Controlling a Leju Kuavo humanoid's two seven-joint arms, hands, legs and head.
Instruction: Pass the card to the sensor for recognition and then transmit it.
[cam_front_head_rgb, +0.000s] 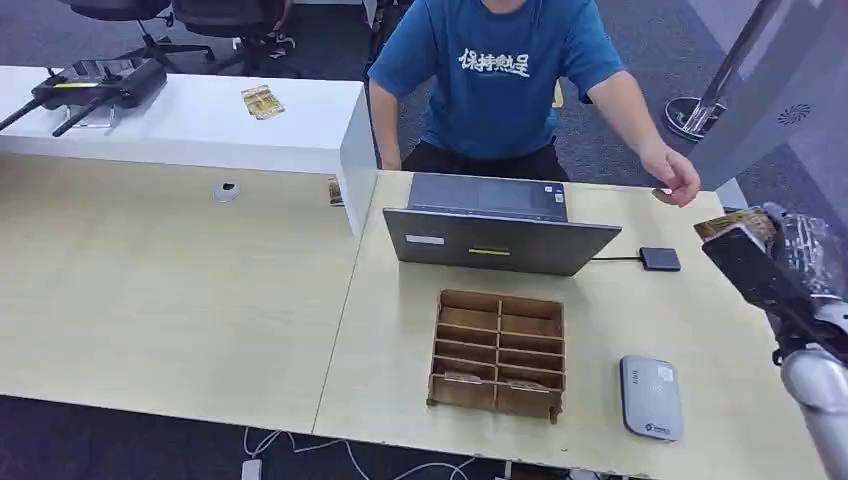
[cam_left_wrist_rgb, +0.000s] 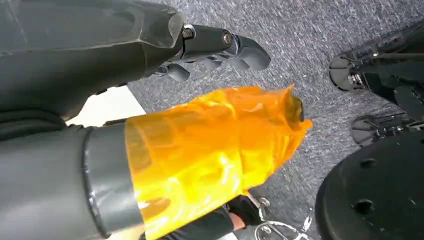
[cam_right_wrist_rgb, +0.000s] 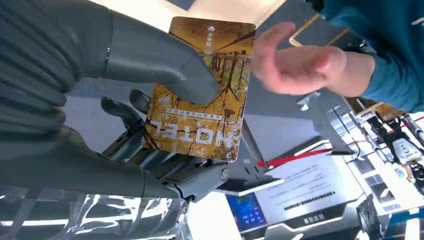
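Near the person's open hand (cam_right_wrist_rgb: 295, 67), the right hand's (cam_right_wrist_rgb: 150, 125) fingers (cam_right_wrist_rgb: 165, 67) pinch the card (cam_right_wrist_rgb: 205, 90).

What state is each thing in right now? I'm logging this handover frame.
card: gripped by the right hand, raised.
person's hand: open, near the card, not touching.
laptop: lid open.
card reader: flat on table, nothing on it.

table (cam_front_head_rgb: 180, 300) | laptop (cam_front_head_rgb: 495, 228) | divider box (cam_front_head_rgb: 498, 352) | reader (cam_front_head_rgb: 650, 396) | black pad (cam_front_head_rgb: 660, 259)
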